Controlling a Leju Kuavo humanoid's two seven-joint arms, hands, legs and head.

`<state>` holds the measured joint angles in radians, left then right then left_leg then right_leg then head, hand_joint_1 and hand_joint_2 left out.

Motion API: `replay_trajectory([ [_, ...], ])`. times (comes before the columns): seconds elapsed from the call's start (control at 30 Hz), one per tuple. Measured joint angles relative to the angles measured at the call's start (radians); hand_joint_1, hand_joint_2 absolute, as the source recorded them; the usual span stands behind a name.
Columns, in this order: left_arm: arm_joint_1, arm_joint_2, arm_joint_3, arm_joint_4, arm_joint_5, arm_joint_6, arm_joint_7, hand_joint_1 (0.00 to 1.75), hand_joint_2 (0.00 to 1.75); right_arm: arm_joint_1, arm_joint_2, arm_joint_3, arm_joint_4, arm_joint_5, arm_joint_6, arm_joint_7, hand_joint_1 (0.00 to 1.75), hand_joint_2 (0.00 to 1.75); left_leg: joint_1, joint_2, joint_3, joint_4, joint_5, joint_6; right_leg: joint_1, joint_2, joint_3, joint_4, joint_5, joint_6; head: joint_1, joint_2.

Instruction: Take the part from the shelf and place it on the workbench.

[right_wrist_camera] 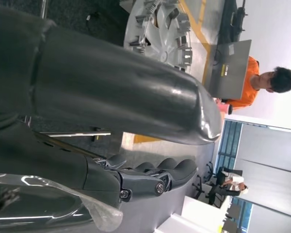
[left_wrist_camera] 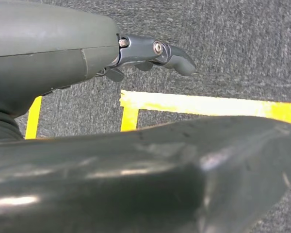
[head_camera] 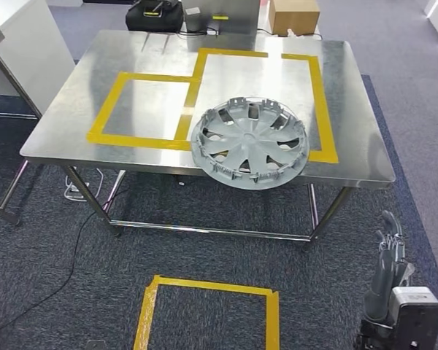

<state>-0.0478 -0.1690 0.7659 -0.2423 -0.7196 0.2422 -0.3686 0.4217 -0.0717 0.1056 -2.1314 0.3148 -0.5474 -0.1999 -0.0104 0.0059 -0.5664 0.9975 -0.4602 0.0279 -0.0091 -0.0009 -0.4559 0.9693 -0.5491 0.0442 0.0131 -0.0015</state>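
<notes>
Part (head_camera: 250,142): grey wheel cover, lying on the workbench (head_camera: 95,80), overhanging its near edge and straddling the yellow tape (head_camera: 150,140); placement apparently done. Right hand (head_camera: 386,273): hanging low, fingers apart, empty. Left hand (left_wrist_camera: 151,51): over carpet, seemingly extended and empty; view partly blocked.

We see the grey plastic wheel cover (head_camera: 249,144) overhanging the steel tabletop (head_camera: 85,95) front edge; bare metal lies open to its left, a box and a black case sit beyond the far edge.

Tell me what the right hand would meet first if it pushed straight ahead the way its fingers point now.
Probably nothing soon: the right hand points past the workbench corner, over carpet; the wheel cover lies off-line. Depth is uncertain.
</notes>
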Motion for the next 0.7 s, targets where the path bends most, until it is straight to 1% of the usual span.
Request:
replay_trajectory([
  [0.03,0.000,0.000,0.001,0.000,-0.001,-0.003,-0.001,0.00,0.00,0.000,0.000,0.000,0.000,-0.003,0.003,0.000,0.00,0.00,-0.001,0.000,-0.003,0.001,0.005,-0.005,0.001,0.001,0.000,-0.003,0.002,-0.004,0.000,0.000],
  [0.07,0.000,0.001,0.002,0.000,-0.001,-0.006,-0.002,0.00,0.00,0.000,0.000,0.000,0.000,-0.008,0.007,0.001,0.00,0.00,-0.001,-0.001,-0.006,0.002,0.007,-0.011,0.000,0.000,-0.008,-0.005,0.005,-0.009,0.000,0.000],
  [0.1,0.000,0.002,0.003,0.000,-0.001,-0.008,-0.005,0.00,0.00,0.000,0.000,0.000,0.000,-0.015,0.010,0.000,0.00,0.00,-0.001,-0.002,-0.010,0.009,0.000,-0.016,-0.002,-0.001,-0.014,-0.006,0.009,-0.016,-0.001,0.000],
  [0.13,0.000,0.003,0.004,0.000,-0.001,-0.008,-0.007,0.00,0.00,-0.001,0.000,0.000,0.000,-0.023,0.013,0.000,0.00,0.00,0.000,-0.002,-0.019,0.030,-0.019,-0.022,-0.004,-0.002,-0.020,-0.008,0.014,-0.025,-0.002,0.000],
  [0.17,0.000,0.004,0.005,0.000,-0.001,-0.008,-0.009,0.00,0.00,-0.001,0.000,0.000,0.000,-0.032,0.015,-0.002,0.00,0.00,0.001,-0.003,-0.036,0.073,-0.052,-0.028,-0.005,-0.004,-0.024,-0.010,0.018,-0.033,-0.002,0.000],
  [0.23,0.000,0.005,0.006,0.000,-0.002,-0.008,-0.011,0.00,0.00,-0.002,0.000,0.000,0.000,-0.046,0.019,-0.006,0.00,0.00,0.005,-0.004,-0.084,0.207,-0.131,-0.036,-0.004,-0.005,-0.031,-0.008,0.027,-0.042,-0.004,0.000],
  [0.27,0.001,0.006,0.006,0.000,-0.003,-0.007,-0.011,0.00,0.00,-0.002,0.000,0.000,0.000,-0.052,0.021,-0.007,0.00,0.00,0.007,-0.004,-0.103,0.267,-0.155,-0.038,-0.003,-0.005,-0.035,-0.007,0.031,-0.043,-0.004,0.000],
  [0.3,0.001,0.006,0.007,0.000,-0.003,-0.007,-0.011,0.00,0.00,-0.002,0.000,0.000,0.001,-0.056,0.022,-0.008,0.00,0.00,0.008,-0.004,-0.107,0.295,-0.159,-0.039,-0.002,-0.003,-0.040,-0.005,0.035,-0.043,-0.004,0.000],
  [0.33,0.001,0.006,0.007,0.000,-0.004,-0.006,-0.011,0.00,0.00,-0.002,0.000,0.000,0.001,-0.060,0.024,-0.009,0.00,0.00,0.008,-0.004,-0.092,0.283,-0.141,-0.038,-0.002,-0.001,-0.043,-0.003,0.037,-0.042,-0.004,0.000],
  [0.37,0.001,0.006,0.008,0.000,-0.005,-0.006,-0.011,0.00,0.00,-0.003,0.000,0.000,0.001,-0.061,0.025,-0.009,0.00,0.00,0.008,-0.005,-0.061,0.231,-0.108,-0.035,-0.001,0.002,-0.045,0.000,0.038,-0.042,-0.004,0.000],
  [0.4,0.001,0.007,0.008,0.000,-0.006,-0.005,-0.011,0.00,0.00,-0.003,0.000,0.000,0.001,-0.062,0.026,-0.010,0.00,0.00,0.008,-0.010,-0.021,0.159,-0.074,-0.030,-0.001,0.005,-0.047,0.003,0.038,-0.041,-0.004,0.000],
  [0.43,0.001,0.008,0.010,0.000,-0.008,-0.005,-0.011,0.00,0.00,-0.005,0.000,0.000,0.002,-0.063,0.027,-0.010,0.00,0.00,0.008,-0.018,0.016,0.089,-0.050,-0.024,0.000,0.008,-0.050,0.006,0.038,-0.039,-0.004,0.000],
  [0.47,0.001,0.009,0.011,0.000,-0.010,-0.004,-0.011,0.00,0.00,-0.007,0.000,0.000,0.002,-0.063,0.028,-0.010,0.00,0.00,0.007,-0.025,0.041,0.038,-0.038,-0.019,0.000,0.011,-0.054,0.008,0.040,-0.035,-0.003,0.000],
  [0.5,0.001,0.009,0.012,0.000,-0.012,-0.004,-0.011,0.00,0.00,-0.009,0.000,0.000,0.002,-0.063,0.029,-0.010,0.00,0.00,0.006,-0.031,0.053,0.011,-0.036,-0.015,0.000,0.015,-0.060,0.010,0.043,-0.030,-0.004,0.000],
  [0.53,0.001,0.010,0.013,0.000,-0.013,-0.004,-0.010,0.00,0.00,-0.010,0.000,0.000,0.003,-0.063,0.029,-0.010,0.00,0.00,0.004,-0.032,0.054,0.003,-0.039,-0.012,0.000,0.018,-0.065,0.011,0.046,-0.024,-0.003,0.000],
  [0.57,0.001,0.009,0.014,0.000,-0.014,-0.004,-0.010,0.00,0.00,-0.011,0.000,0.000,0.003,-0.063,0.029,-0.010,0.00,0.00,0.005,-0.029,0.052,-0.003,-0.039,-0.009,0.000,0.021,-0.069,0.011,0.050,-0.018,-0.003,0.000],
  [0.6,0.001,0.009,0.014,0.000,-0.014,-0.004,-0.010,0.00,0.00,-0.012,0.000,0.000,0.003,-0.063,0.029,-0.010,0.00,0.00,0.008,-0.024,0.051,-0.009,-0.037,-0.004,0.001,0.022,-0.075,0.014,0.047,-0.013,-0.003,0.000],
  [0.63,0.000,0.009,0.014,0.000,-0.014,-0.004,-0.010,0.00,0.00,-0.013,0.000,0.000,0.003,-0.063,0.029,-0.010,0.00,0.00,0.011,-0.019,0.050,-0.016,-0.035,0.001,0.001,0.020,-0.086,0.031,0.033,-0.008,-0.001,0.000],
  [0.67,0.000,0.008,0.015,0.000,-0.014,-0.004,-0.010,0.00,0.00,-0.015,0.000,0.001,0.004,-0.063,0.030,-0.010,0.00,0.00,0.014,-0.014,0.048,-0.021,-0.031,0.006,0.001,0.017,-0.105,0.066,0.009,-0.004,0.001,0.000],
  [0.7,0.000,0.008,0.015,0.000,-0.015,-0.004,-0.010,0.00,0.00,-0.016,0.000,0.001,0.004,-0.063,0.030,-0.010,0.00,0.00,0.015,-0.009,0.045,-0.023,-0.028,0.009,-0.001,0.013,-0.133,0.124,-0.024,-0.001,0.002,0.000],
])
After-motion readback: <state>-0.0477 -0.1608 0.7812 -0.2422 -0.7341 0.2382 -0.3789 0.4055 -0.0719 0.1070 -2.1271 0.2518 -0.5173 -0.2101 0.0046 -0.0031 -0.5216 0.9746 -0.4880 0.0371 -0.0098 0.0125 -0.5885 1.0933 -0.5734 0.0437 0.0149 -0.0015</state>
